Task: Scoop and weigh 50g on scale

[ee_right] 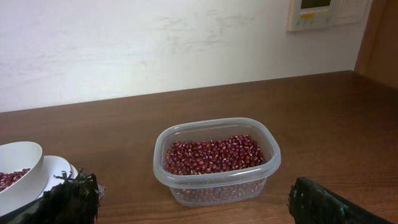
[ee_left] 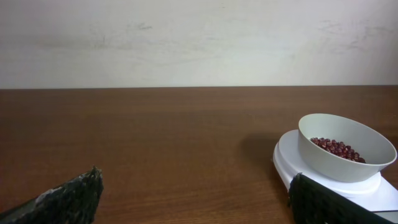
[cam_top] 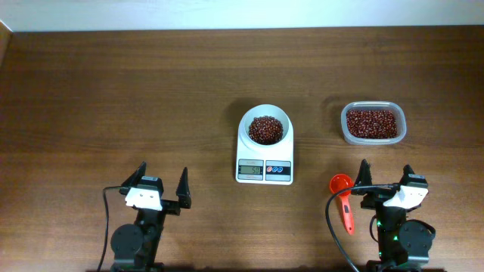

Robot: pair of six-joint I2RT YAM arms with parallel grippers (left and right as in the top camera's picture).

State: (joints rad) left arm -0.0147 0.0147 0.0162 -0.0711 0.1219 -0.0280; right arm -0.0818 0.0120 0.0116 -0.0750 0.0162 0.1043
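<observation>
We see the scale (cam_top: 264, 155) mid-table with beans (cam_top: 265, 130) in its bowl, ahead of and between our left gripper (cam_top: 162, 180) and right gripper (cam_top: 386, 175). Both are spread wide and empty, and the scoop (cam_top: 345, 204) lies beside the right.

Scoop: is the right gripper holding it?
No. The orange-red scoop lies on the table beside the open right gripper, outside its fingers.
</observation>
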